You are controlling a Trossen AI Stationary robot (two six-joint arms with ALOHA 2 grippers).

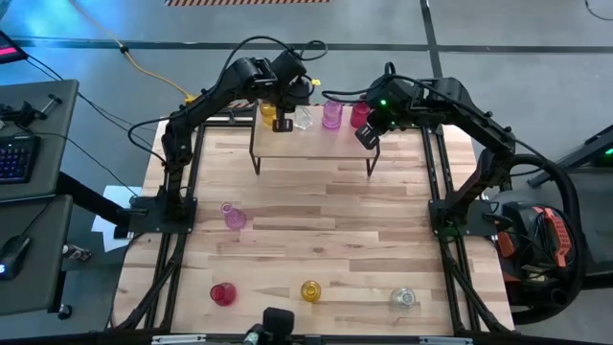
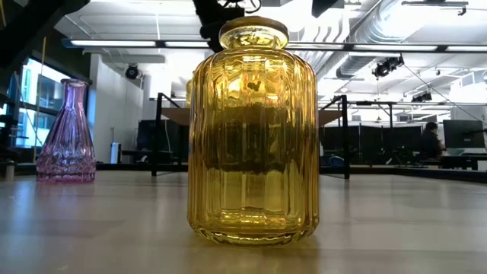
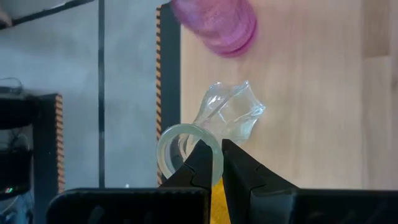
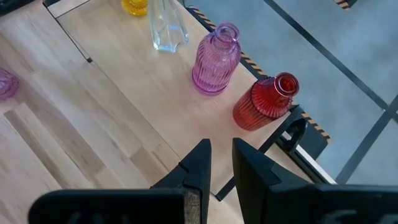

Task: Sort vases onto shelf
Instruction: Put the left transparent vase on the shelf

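On the shelf (image 1: 316,144) at the far end of the worktop (image 1: 316,240) stand four vases in a row: a yellow vase (image 1: 268,112), a clear vase (image 1: 303,118), a pink vase (image 1: 331,115) and a red vase (image 1: 359,115). The left gripper (image 3: 215,163) hangs just over the clear vase (its ring-shaped mouth lies right at the fingertips), with its fingers pressed together and the vase's rim pinched between them. The right gripper (image 4: 221,155) hovers beside the shelf's right end, near the red vase but apart from it, its fingers narrowly parted and empty. Four more vases stand on the near half of the worktop: pink (image 1: 233,218), red (image 1: 222,293), yellow (image 1: 310,289) and clear (image 1: 403,298).
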